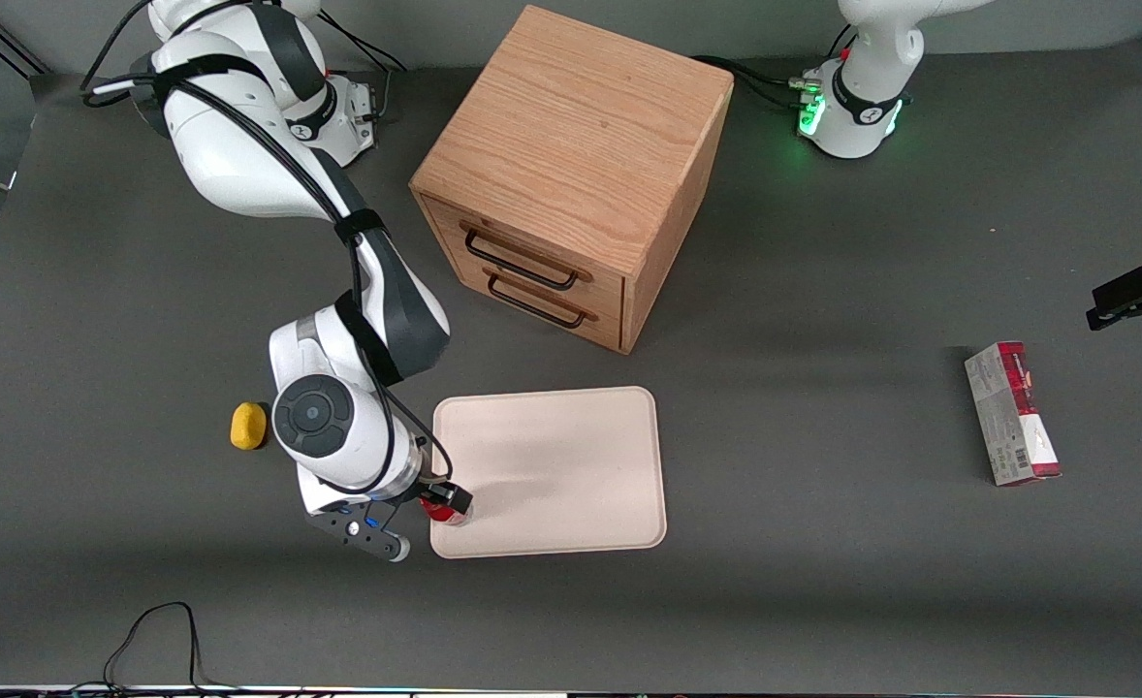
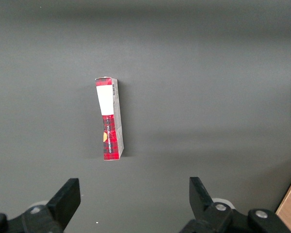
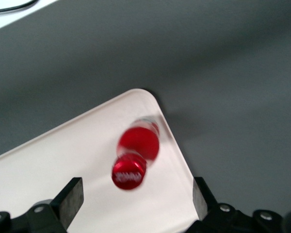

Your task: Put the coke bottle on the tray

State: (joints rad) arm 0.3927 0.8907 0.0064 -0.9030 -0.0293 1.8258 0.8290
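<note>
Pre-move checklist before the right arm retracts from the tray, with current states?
1. Coke bottle over the tray: ok, it shows above the tray's corner nearest the front camera at the working arm's end.
2. Bottle released: ok, pincer open, both fingers clear of it.
3. Bottle standing stable: cannot tell; it looks tilted and blurred in the right wrist view.
4. Margin from the rim: not ok, the bottle sits close to the corner edge.
5. Retract path: ok, lemon lies beside the arm, wooden drawer box farther from the front camera.
</note>
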